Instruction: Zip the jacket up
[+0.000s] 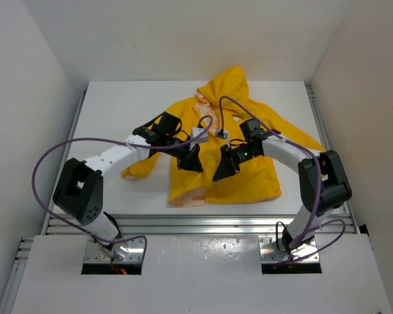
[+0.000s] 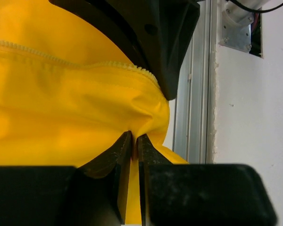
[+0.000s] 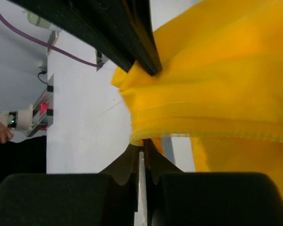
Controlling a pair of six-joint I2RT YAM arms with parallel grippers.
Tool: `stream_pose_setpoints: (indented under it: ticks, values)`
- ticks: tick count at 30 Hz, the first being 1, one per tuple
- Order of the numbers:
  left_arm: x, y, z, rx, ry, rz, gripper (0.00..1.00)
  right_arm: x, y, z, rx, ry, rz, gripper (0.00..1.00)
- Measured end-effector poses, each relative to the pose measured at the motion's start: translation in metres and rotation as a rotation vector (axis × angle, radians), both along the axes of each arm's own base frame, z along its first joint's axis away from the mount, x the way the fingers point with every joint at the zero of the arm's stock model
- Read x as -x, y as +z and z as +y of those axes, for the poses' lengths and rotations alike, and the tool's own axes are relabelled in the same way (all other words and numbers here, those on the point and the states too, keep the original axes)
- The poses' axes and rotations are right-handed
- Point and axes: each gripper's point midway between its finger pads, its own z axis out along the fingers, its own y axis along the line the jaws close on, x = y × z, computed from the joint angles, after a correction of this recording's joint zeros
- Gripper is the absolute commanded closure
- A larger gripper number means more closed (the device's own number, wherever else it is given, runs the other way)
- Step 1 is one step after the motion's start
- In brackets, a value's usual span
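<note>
The bright yellow jacket (image 1: 255,176) lies flat on the white table, hood at the far side and hem toward the arms. My left gripper (image 1: 195,163) is over the front middle, shut on a pinched fold of yellow fabric (image 2: 61,103) just beside the zipper teeth (image 2: 56,60). My right gripper (image 1: 220,175) is close to its right, near the lower front. In the right wrist view it is shut on the bunched zipper edge (image 3: 146,134) of the jacket (image 3: 226,70), with a thin silvery piece between the fingers. More zipper teeth (image 3: 254,135) run off to the right.
An aluminium rail (image 1: 203,226) runs along the table's near edge and also shows in the left wrist view (image 2: 198,117). White walls enclose the table on three sides. Purple cables (image 1: 46,163) loop off both arms. The two grippers are a few centimetres apart.
</note>
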Motion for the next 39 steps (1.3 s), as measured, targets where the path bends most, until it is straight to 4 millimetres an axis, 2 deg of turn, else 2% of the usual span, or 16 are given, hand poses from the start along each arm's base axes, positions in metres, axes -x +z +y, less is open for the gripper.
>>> stream_pose_setpoints:
  ticks: [1, 4, 5, 6, 7, 9, 10, 14, 16, 18, 21, 25, 28, 31, 36, 39]
  values:
    - [-0.001, 0.000, 0.000, -0.002, 0.004, 0.000, 0.78, 0.001, 0.001, 0.001, -0.002, 0.001, 0.010, 0.98]
    - [-0.006, 0.005, 0.003, 0.000, 0.048, -0.009, 0.58, -0.002, 0.007, 0.008, -0.031, -0.016, 0.036, 1.00]
    - [-0.010, 0.008, 0.006, 0.006, 0.078, -0.019, 0.51, -0.004, 0.009, 0.012, -0.046, -0.035, 0.054, 1.00]
    - [-0.013, 0.014, 0.011, 0.015, 0.115, -0.026, 0.37, -0.004, 0.010, 0.014, -0.059, -0.052, 0.075, 1.00]
    - [-0.017, 0.022, 0.019, 0.027, 0.163, -0.033, 0.26, -0.005, 0.011, 0.016, -0.076, -0.073, 0.096, 1.00]
    - [-0.027, 0.044, 0.035, 0.064, 0.260, -0.063, 0.23, -0.007, 0.015, 0.021, -0.110, -0.126, 0.170, 1.00]
    - [-0.033, 0.058, 0.042, 0.091, 0.312, -0.077, 0.12, -0.009, 0.016, 0.024, -0.129, -0.151, 0.200, 1.00]
    - [-0.039, 0.106, 0.061, 0.198, 0.441, -0.090, 0.12, -0.032, 0.036, 0.038, -0.234, -0.231, 0.324, 1.00]
    - [-0.033, 0.112, 0.061, 0.230, 0.466, -0.045, 0.12, -0.044, 0.043, 0.045, -0.277, -0.257, 0.387, 1.00]
    - [-0.023, 0.102, 0.061, 0.244, 0.483, 0.036, 0.13, -0.050, 0.041, 0.048, -0.293, -0.277, 0.454, 1.00]
    - [-0.008, 0.069, 0.062, 0.210, 0.514, 0.181, 0.15, -0.052, 0.045, 0.052, -0.312, -0.286, 0.497, 1.00]
    - [-0.004, 0.045, 0.064, 0.173, 0.554, 0.297, 0.21, -0.047, 0.059, 0.056, -0.349, -0.260, 0.465, 1.00]
    - [-0.006, 0.038, 0.062, 0.166, 0.555, 0.335, 0.21, -0.044, 0.065, 0.056, -0.363, -0.246, 0.429, 1.00]
    - [-0.009, 0.032, 0.059, 0.157, 0.548, 0.372, 0.28, -0.038, 0.068, 0.056, -0.368, -0.232, 0.397, 1.00]
    - [-0.012, 0.039, 0.049, 0.176, 0.492, 0.390, 0.41, -0.032, 0.067, 0.056, -0.366, -0.221, 0.378, 1.00]
    - [-0.009, 0.046, 0.043, 0.195, 0.449, 0.386, 0.43, -0.032, 0.064, 0.057, -0.356, -0.222, 0.376, 1.00]
